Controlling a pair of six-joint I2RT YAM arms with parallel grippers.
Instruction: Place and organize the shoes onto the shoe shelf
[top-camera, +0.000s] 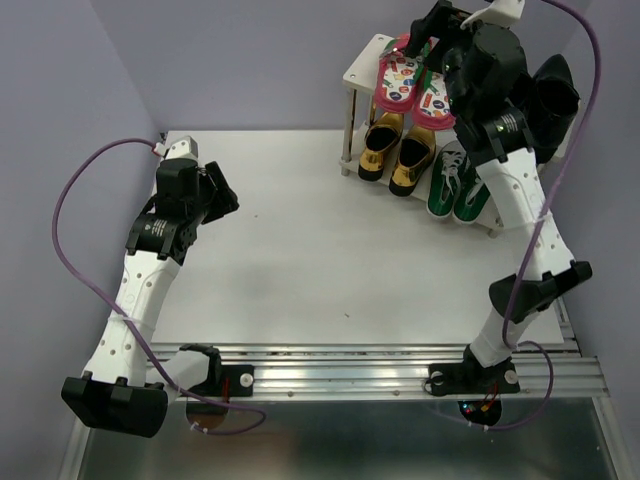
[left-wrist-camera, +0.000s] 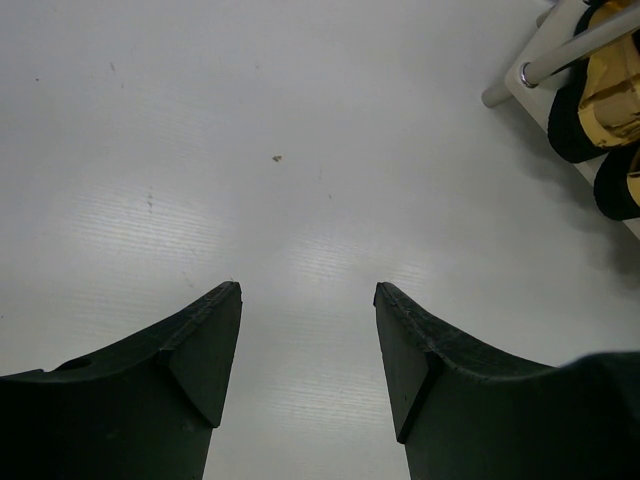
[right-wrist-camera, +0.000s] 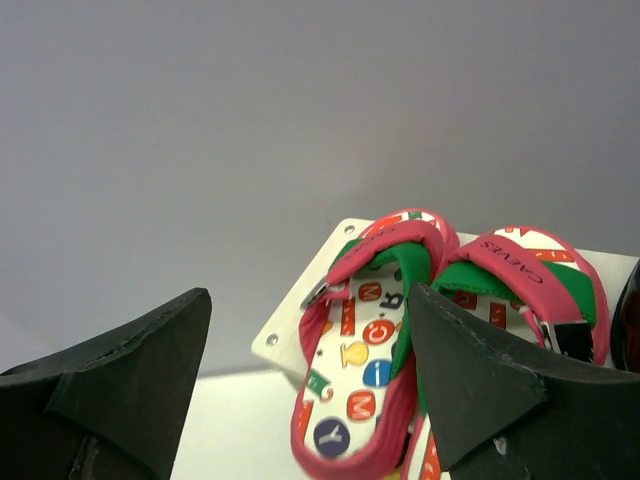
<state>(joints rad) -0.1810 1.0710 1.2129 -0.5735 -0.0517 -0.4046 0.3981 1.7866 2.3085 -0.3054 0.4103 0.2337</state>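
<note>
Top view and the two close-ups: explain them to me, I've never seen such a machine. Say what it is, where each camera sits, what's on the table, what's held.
These are two robot arms bolted to a white table. The wide picture looks down from above and behind them. Each close-up comes from a wrist camera, its two dark fingers in view. The left gripper is open over the table. The right gripper is open above pink flip-flops lying on the top board of the shoe shelf. Below sit gold loafers and green sneakers. Nothing is held.
</note>
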